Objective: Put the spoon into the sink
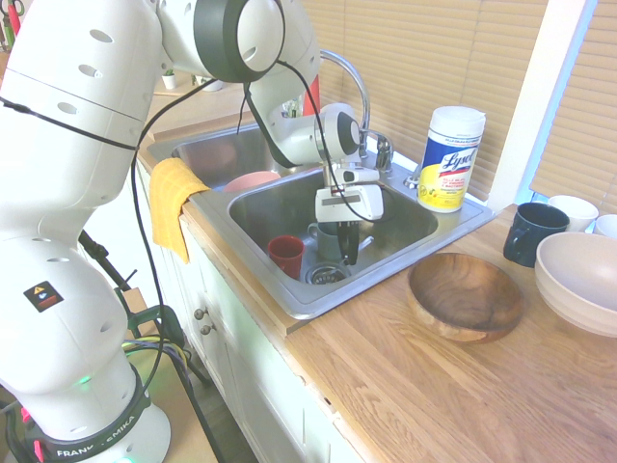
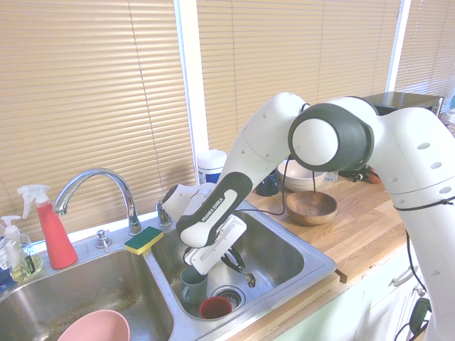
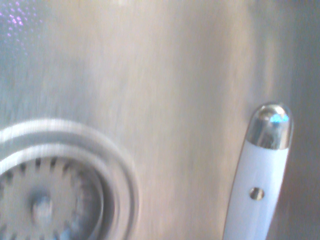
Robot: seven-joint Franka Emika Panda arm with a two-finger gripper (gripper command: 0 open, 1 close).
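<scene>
- Spoon [image 3: 257,180]: down inside the nearer basin of the sink [image 1: 307,307] as the first exterior view shows it, with its pale handle and metal end cap filling one side of the wrist view. The view of its far part is poor, so I take this to be the spoon by its handle and by the shiny end under the arm.
- The gripper [image 1: 348,258]: narrow, its fingers closed together on the spoon, as best the pictures tell. It reaches down into the basin, near the drain [image 1: 328,275].
- Done, by my reading: the spoon is picked up and brought over the rim, below the level of the counter [image 1: 386,371].
- Left: letting go. Whether the spoon touches the basin floor cannot be told, so a little more lowering may be wanted first, then opening the fingers and lifting clear.
- Near the drop: a red cup [image 1: 285,255] and a grey mug [image 1: 330,239] stand in the same basin. A sideways swing could knock the mug, so a straight lift out seems wiser.
- Elsewhere: a pink bowl [image 2: 95,329] is in the other basin; the wooden bowl [image 1: 465,294] is on the counter and has no part in this last bit.
</scene>
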